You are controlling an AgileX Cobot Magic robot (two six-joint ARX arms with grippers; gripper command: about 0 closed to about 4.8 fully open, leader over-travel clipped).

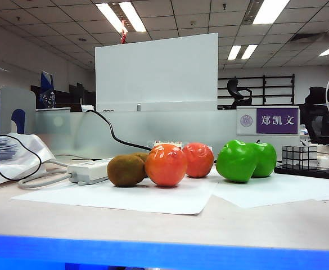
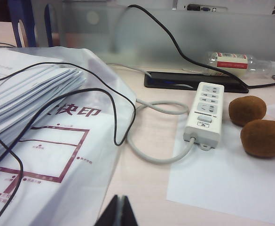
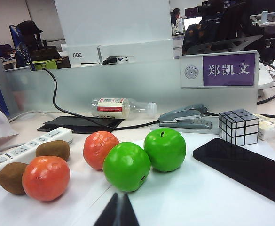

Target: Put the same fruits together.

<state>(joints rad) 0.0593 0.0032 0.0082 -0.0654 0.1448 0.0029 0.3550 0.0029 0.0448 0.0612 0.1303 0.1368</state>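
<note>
Office table (image 1: 265, 222): kiwis (image 2: 265, 137), orange-red fruits (image 3: 46, 178), green apples (image 3: 126, 165) paired. Glossy, probably light, slippery; grip across widest part. Left end effector (image 2: 118, 212), right end effector (image 3: 118, 210) pressed together, empty, held back near table's edge.

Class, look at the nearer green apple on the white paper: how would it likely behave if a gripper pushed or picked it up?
The nearer green apple is rounded, so a push would probably roll it, perhaps into the other apple that it appears to touch. Its glossy skin suggests fingers could slip. Both the left gripper and right gripper are shut, away from it.
</note>
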